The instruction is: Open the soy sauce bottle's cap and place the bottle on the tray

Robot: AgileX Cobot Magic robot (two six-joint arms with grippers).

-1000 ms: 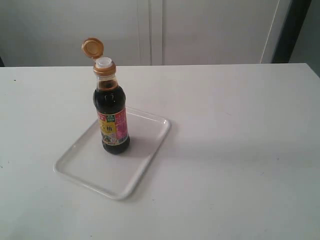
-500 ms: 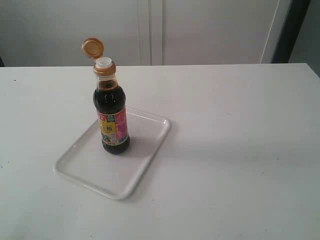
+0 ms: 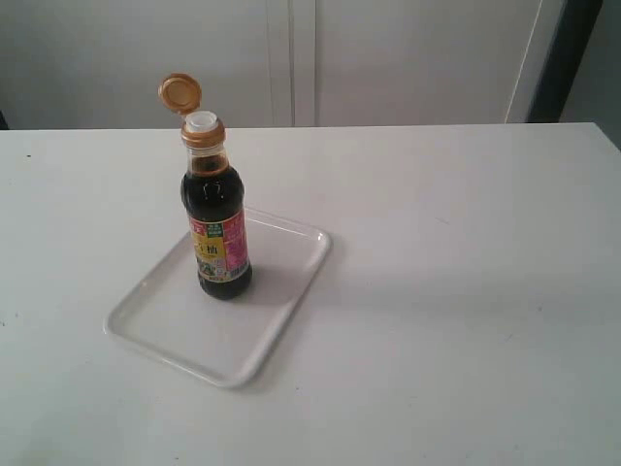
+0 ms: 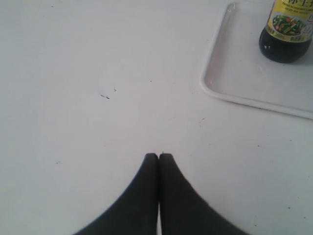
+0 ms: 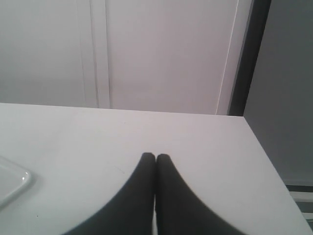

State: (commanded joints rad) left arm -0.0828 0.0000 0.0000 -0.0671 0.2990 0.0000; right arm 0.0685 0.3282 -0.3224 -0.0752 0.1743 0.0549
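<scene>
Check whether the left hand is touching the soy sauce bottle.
Apart. In the left wrist view the shut left hand sits over bare table, clear of the soy sauce bottle on the tray.

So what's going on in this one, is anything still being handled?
Nothing is being handled. The soy sauce bottle stands upright on the tray with its cap flipped open. The left gripper and right gripper are both shut and empty, off the bottle, over bare table.
</scene>
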